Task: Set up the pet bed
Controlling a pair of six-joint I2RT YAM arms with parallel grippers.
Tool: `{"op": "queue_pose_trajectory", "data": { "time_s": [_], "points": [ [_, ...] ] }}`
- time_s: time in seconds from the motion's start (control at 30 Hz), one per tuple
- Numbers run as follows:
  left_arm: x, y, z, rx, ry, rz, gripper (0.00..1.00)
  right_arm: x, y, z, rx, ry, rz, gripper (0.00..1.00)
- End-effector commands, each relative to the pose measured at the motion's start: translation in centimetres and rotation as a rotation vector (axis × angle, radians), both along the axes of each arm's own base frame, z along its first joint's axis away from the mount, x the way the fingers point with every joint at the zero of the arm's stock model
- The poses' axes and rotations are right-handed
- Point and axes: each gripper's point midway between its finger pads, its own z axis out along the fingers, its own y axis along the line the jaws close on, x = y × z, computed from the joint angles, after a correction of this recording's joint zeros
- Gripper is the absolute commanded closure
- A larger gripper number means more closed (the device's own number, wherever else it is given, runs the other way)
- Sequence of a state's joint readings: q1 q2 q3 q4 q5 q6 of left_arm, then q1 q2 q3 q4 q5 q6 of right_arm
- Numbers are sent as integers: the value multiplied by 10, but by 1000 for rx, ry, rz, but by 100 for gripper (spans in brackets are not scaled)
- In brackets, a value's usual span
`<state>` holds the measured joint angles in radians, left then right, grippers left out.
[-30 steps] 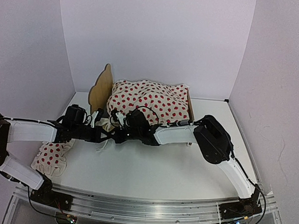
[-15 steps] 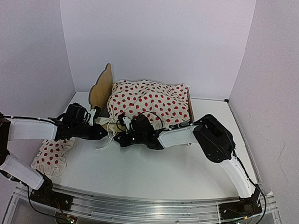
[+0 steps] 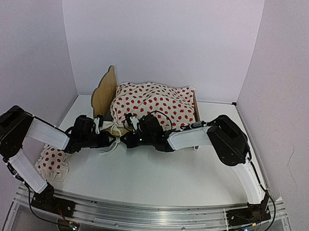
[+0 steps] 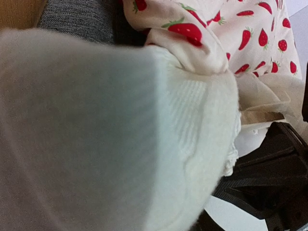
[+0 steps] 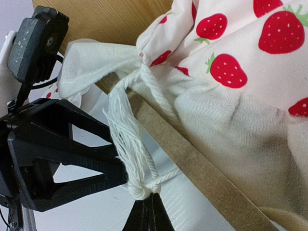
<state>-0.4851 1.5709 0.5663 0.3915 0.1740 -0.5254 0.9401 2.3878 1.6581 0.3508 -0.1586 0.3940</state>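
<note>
The right gripper (image 3: 126, 140) is pinched tight on the knotted end of a white tassel cord (image 5: 131, 144) that hangs from the strawberry-print cloth (image 3: 155, 103). The pet bed (image 3: 105, 89) stands just beyond its tips, with its plywood side running right above the pinch (the cloth is heaped all over it). The left gripper (image 3: 108, 142) faces it, nearly tip to tip. White fabric smothers its camera, so I can't tell how wide it stands or whether it has anything.

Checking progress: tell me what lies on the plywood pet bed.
A cream strawberry-print cloth heaped over the plywood pet bed; a strip of dark grey mattress pad shows, the rest covered.
</note>
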Motion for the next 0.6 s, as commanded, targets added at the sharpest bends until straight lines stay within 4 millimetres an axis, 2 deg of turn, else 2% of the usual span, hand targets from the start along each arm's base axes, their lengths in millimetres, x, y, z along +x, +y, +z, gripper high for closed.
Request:
{"op": "queue_pose_trajectory", "data": {
  "time_s": [0.0, 0.13, 0.33, 0.47, 0.57],
  "points": [
    [21, -1, 12, -62, -69, 88, 57, 1, 7, 52, 96, -43, 18, 100],
    [27, -3, 2, -84, -39, 130, 56, -4, 7, 57, 117, -26, 33, 100],
    [37, -8, -1, -114, -57, 167, 58, -7, 8, 61, 135, -26, 45, 100],
    [42, -8, -6, -103, -62, 180, 68, -8, 8, 62, 143, -31, 51, 100],
    [45, -10, -2, -107, -88, 169, 81, -8, 6, 59, 136, -29, 49, 100]
  ]
}}
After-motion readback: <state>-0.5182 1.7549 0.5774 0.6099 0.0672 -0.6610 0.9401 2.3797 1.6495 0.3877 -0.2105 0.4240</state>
